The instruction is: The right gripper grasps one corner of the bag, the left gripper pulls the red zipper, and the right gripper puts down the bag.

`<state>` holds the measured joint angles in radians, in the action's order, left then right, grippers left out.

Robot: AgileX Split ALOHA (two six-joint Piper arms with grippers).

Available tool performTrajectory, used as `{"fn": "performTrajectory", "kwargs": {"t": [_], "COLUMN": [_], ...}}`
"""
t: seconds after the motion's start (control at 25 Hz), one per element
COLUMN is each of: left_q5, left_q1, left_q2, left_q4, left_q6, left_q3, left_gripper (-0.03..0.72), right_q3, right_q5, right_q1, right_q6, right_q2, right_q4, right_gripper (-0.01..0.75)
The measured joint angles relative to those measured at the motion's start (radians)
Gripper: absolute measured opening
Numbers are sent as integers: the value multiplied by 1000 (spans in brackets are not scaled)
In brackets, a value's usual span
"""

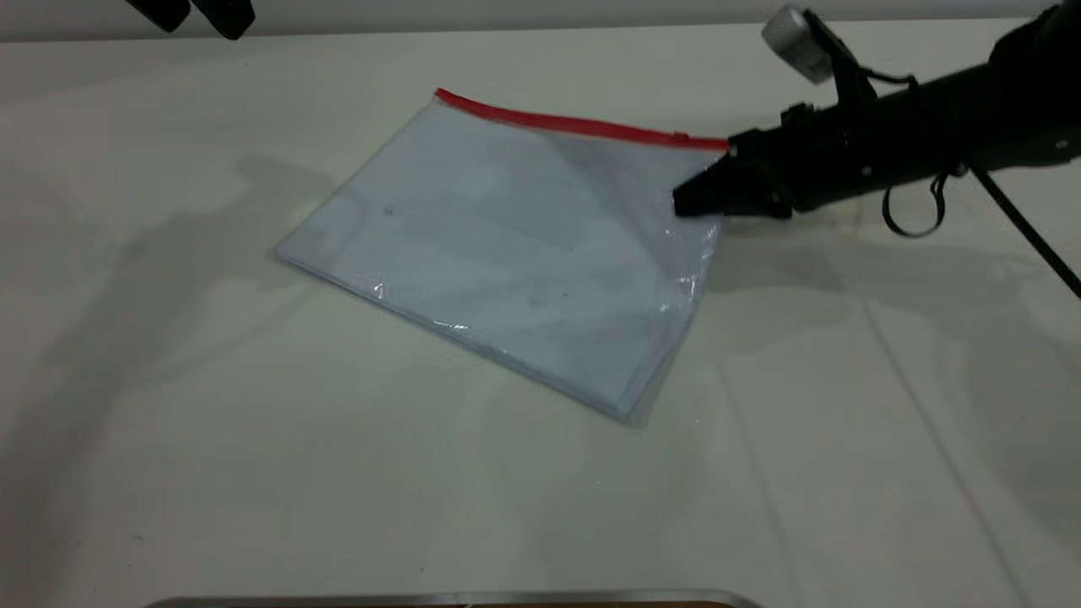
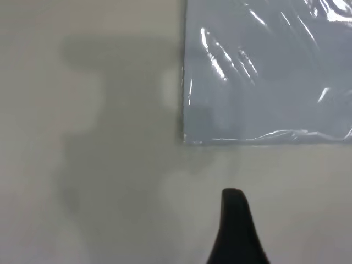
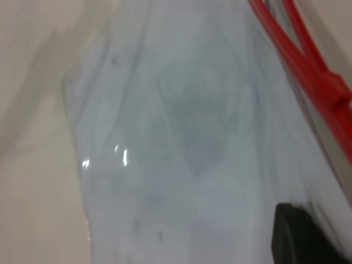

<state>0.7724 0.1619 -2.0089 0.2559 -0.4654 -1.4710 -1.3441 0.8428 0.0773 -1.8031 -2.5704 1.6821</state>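
The bag [image 1: 507,245], a clear bluish pouch, lies on the white table, with the red zipper [image 1: 574,124] along its far edge. The small red slider tab [image 1: 681,137] is near the zipper's right end. My right gripper [image 1: 688,201] is shut on the bag's right corner just below the zipper end, and that side is slightly raised. In the right wrist view one black finger [image 3: 297,234] presses on the plastic [image 3: 181,137] beside the zipper [image 3: 308,66]. My left gripper [image 1: 196,19] is open at the far left edge, apart from the bag. In its wrist view one finger [image 2: 235,220] shows, short of the bag's corner [image 2: 264,82].
The table [image 1: 253,464] is white and smooth. A black cable loop [image 1: 912,221] hangs under the right arm. A metal rim [image 1: 456,599] runs along the front edge.
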Motion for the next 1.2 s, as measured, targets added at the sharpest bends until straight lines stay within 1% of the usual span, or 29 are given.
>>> {"fn": "performTrajectory", "kwargs": {"t": [0.08, 0.16, 0.32, 0.48, 0.6, 0.84, 1.0, 1.2], "left_q5": [-1, -7, -15, -16, -8, 30, 85, 97], "left_q1": [0, 0, 0, 0, 0, 0, 0, 0], "left_q2": [-1, -4, -43, -119, -161, -187, -210, -233], "left_q4": [3, 38, 170, 333, 446, 631, 734, 781], "left_q6": [-91, -189, -439, -699, -861, -1092, -1212, -1283], "left_q3": [0, 0, -1, -1, -1, -2, -2, -2], "left_gripper": [586, 586, 586, 586, 586, 586, 586, 586], "right_q3": [-47, -105, -214, -298, -342, -405, -430, -436], "right_q5": [42, 113, 219, 247, 257, 240, 227, 231], "right_q1": [-1, 6, 63, 142, 195, 270, 291, 294], "right_q6": [4, 28, 137, 263, 293, 296, 292, 256], "right_q2": [-1, -3, -5, -8, -9, -12, -15, -15], "right_q4": [-89, -201, -413, -561, -638, -642, -593, -503], "right_gripper": [35, 35, 35, 35, 35, 35, 35, 35]}}
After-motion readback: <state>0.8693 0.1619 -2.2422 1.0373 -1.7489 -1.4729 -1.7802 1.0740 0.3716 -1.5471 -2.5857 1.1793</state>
